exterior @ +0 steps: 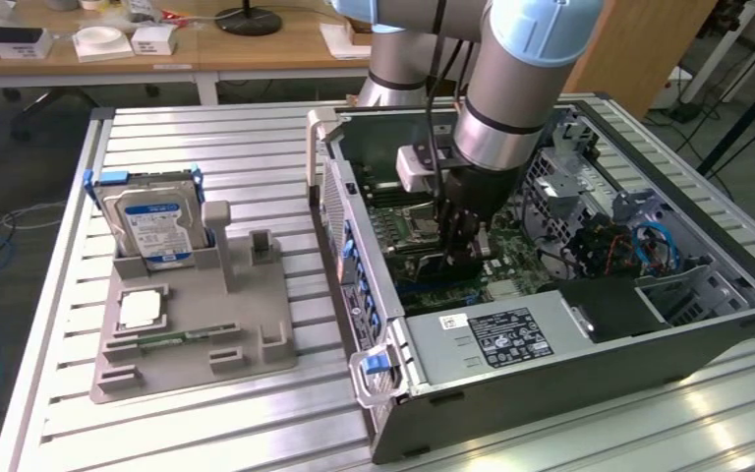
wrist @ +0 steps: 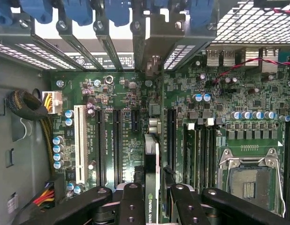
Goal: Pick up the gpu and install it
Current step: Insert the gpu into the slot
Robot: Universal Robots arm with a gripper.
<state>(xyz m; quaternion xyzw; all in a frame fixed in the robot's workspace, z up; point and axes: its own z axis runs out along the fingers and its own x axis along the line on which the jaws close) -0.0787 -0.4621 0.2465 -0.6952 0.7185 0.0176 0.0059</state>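
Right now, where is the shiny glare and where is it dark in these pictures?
Exterior view: bright glare streaks on the ribbed metal table, near the computer case. Wrist view: light shines white through the case's vent grille, the motherboard is evenly lit, and the claw holding the gpu looks dark.

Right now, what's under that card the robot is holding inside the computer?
Under the gpu, held edge-on in the gripper, lies the green motherboard with its long black slots. The strip directly beneath the card is covered, so which slot it meets cannot be seen.
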